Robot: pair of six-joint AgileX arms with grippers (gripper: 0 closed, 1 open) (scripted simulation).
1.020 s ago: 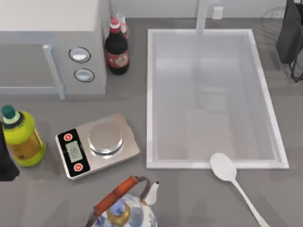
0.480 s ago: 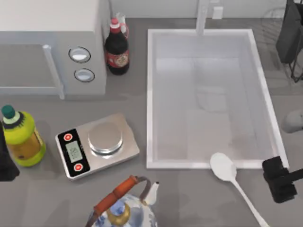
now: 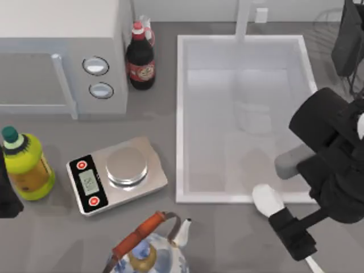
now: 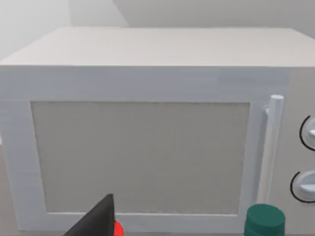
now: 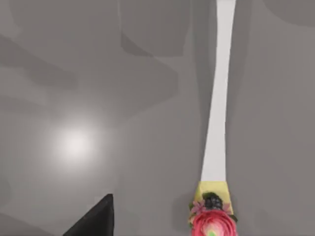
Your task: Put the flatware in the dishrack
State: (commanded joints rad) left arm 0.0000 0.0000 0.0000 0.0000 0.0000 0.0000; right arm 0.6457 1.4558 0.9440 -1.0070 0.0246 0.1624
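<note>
Spoon (image 3: 268, 200) on the worktop (image 3: 227, 239) just below the sink's (image 3: 180, 114) near rim, bowl toward the sink, handle running away to lower right. Right gripper (image 3: 293, 236) sits over the handle's middle, hiding it (finger opening: cannot tell). Left arm parked at far left. Dishrack (image 3: 347, 40) cut off at top right.

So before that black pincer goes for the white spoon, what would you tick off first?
1. Spoon lying flat on the counter by the sink's front rim: ok.
2. Right pincer over the spoon's handle: ok.
3. Pincer open wide enough: cannot tell.
4. Spoon already gripped: cannot tell.
5. Dishrack at the top view's far right corner, beyond the sink: ok, only partly seen.
6. Left pincer parked by the yellow bottle, out of the way: ok.
</note>
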